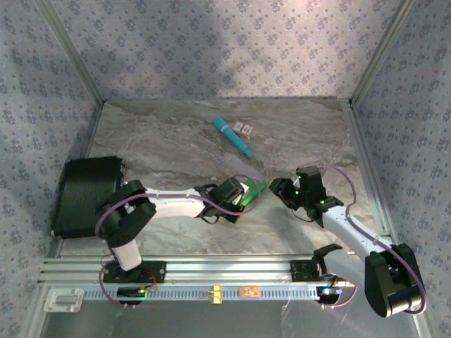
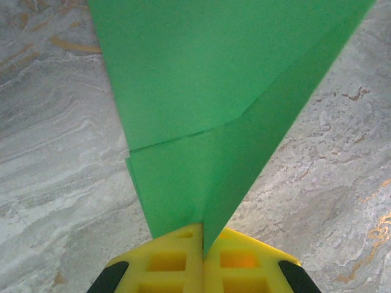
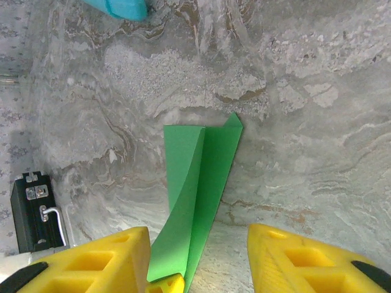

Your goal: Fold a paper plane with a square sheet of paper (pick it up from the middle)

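Marble table: grey-veined top with patterned walls on its left, far and right sides.
Black case: at the table's left edge, just left of the left arm.
Left gripper: reaches right to the table's middle. Its yellow fingers are pressed together, pinching one end of the paper.
Right gripper: reaches left, just right of the left gripper. Its yellow fingers are spread wide with the paper between them. Whether either finger touches the paper cannot be told.
Paper: bright green, folded narrow, with a long centre crease and layered flaps. It sits at the table's middle, between the two grippers.
Stick: teal, lying at the far middle of the table, well apart from both grippers.
Card: small and pale, just right of the stick's far end.
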